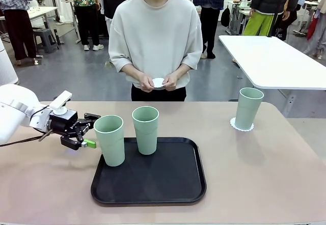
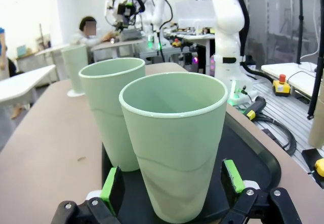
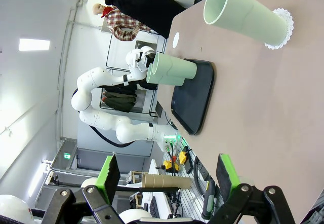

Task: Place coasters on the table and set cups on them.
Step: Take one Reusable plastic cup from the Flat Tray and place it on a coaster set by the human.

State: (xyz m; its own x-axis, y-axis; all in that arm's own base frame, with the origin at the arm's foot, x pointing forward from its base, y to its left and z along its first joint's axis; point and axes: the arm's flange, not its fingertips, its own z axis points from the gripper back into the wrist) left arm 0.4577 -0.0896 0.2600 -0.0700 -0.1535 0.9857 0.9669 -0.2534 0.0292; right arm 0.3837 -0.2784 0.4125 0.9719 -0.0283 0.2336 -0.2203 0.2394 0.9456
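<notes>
While a person in a pale sweatshirt stands at the far side of the counter, holding a scalloped white coaster at waist height in the upper centre of the front frame, the robot's left hand sits at centre left with its jaws open on either side of the nearest cup. That mint-green tumbler stands upright at the left edge of the black tray, which lies in the lower middle of the frame.

In the left wrist view the same hand's green pads flank the cup low on its body. A gap shows at the pad on the left of that frame, and the other pad is close to the cup wall.

A second cup stands upright just beside the first, at the tray's far edge near the frame's centre.

A third cup stands upright on a second coaster on the bare counter at centre right, well apart from the tray. A white table stands behind it at upper right.

The right hand, at the bottom of the right wrist frame, is open with nothing between its pads. It looks across the counter, which appears turned sideways there, with the cup on its coaster at upper right.
</notes>
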